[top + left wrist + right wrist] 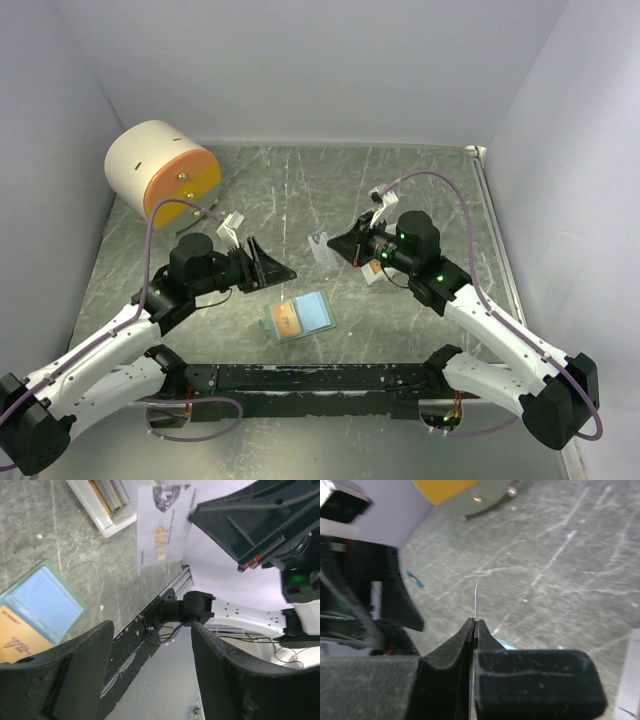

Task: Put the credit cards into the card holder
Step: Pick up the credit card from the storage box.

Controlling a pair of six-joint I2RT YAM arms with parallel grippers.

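Observation:
The card holder (312,312) lies open near the table's front middle, pale blue inside, with an orange-gold credit card (286,319) in its left pocket. Above the table behind it, my right gripper (336,243) is shut on a white credit card (321,251). The left wrist view shows that card's (162,525) gold VIP lettering. In the right wrist view it (476,597) is edge-on, sticking out of the pressed fingertips (474,623). My left gripper (275,267) hovers open just left of the held card, nothing between its fingers (82,665). More cards (107,492) stand in a white tray.
A round cream-and-orange cabinet (162,171) stands at the back left. The white tray (107,522) sits under my right arm, mostly hidden from above. Grey walls close in the table on three sides. A black rail (320,377) runs along the near edge.

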